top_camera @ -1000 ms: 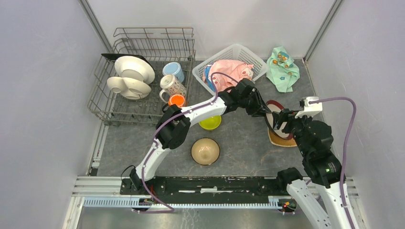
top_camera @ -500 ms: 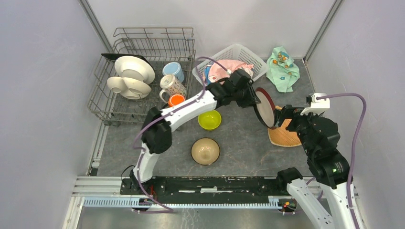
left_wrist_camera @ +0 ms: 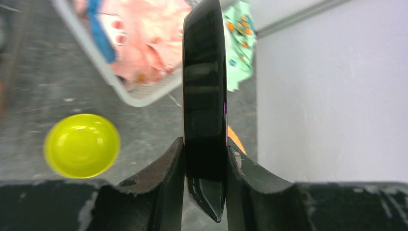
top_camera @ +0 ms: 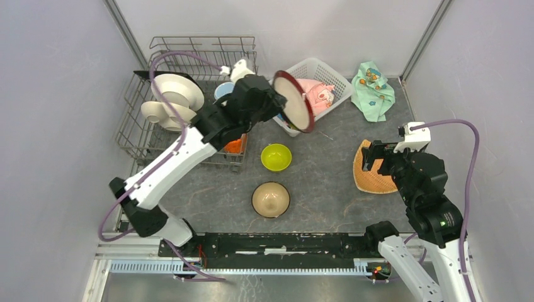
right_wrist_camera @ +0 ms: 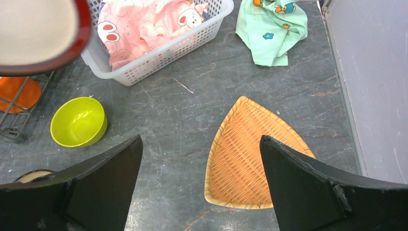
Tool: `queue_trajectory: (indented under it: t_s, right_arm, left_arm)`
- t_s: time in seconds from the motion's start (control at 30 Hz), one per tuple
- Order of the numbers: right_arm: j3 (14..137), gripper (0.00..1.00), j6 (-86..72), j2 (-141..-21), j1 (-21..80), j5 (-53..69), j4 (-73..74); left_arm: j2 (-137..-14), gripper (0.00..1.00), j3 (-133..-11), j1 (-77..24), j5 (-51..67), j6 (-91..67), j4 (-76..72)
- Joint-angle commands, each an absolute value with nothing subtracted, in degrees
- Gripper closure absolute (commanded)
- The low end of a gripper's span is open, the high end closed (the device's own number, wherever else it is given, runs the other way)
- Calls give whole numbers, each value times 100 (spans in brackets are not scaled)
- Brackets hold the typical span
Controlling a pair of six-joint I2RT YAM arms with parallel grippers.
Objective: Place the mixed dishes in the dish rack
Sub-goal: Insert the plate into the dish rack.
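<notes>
The left gripper [left_wrist_camera: 204,149], clamped on the red-rimmed round plate [top_camera: 295,100], has carried it leftward, beside the right wall of the large grey wire dish rack [top_camera: 189,53]. The plate stands on edge, long axis far-to-near, cream face rightward. The right gripper [right_wrist_camera: 199,139] now gapes wide.

Rack crowded at left and right front; rear row open.
Stacked white plates [top_camera: 177,95] filled the left side of the dish rack [top_camera: 201,43]; an orange mug [top_camera: 235,146] sat at its right front under the left arm [top_camera: 189,141]. Rear tines stood bare. The red-rimmed plate [top_camera: 294,100], on edge, hung over the gap between rack and white lattice basket [top_camera: 318,63]. Bare table lay between the lime-green bowl [top_camera: 276,156], tan bowl [top_camera: 271,199] and woven tray [top_camera: 365,174].
</notes>
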State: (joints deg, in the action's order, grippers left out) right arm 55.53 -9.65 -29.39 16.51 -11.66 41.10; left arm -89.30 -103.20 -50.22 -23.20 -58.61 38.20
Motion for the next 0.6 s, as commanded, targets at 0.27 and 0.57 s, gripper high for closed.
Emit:
queue_trajectory:
  t_s: [0.27,0.57]
  right_arm:
    - [5689,2,-1079,-3178,1684,-1048,4072]
    - [5605,2,-982,-3316,1683,-1013,3983]
  left_arm:
    - [-7029,98,-10042,-4740,-5552,-6307,5544]
    - [-6289,98,-9785,-4720,-6543,-6749,6389]
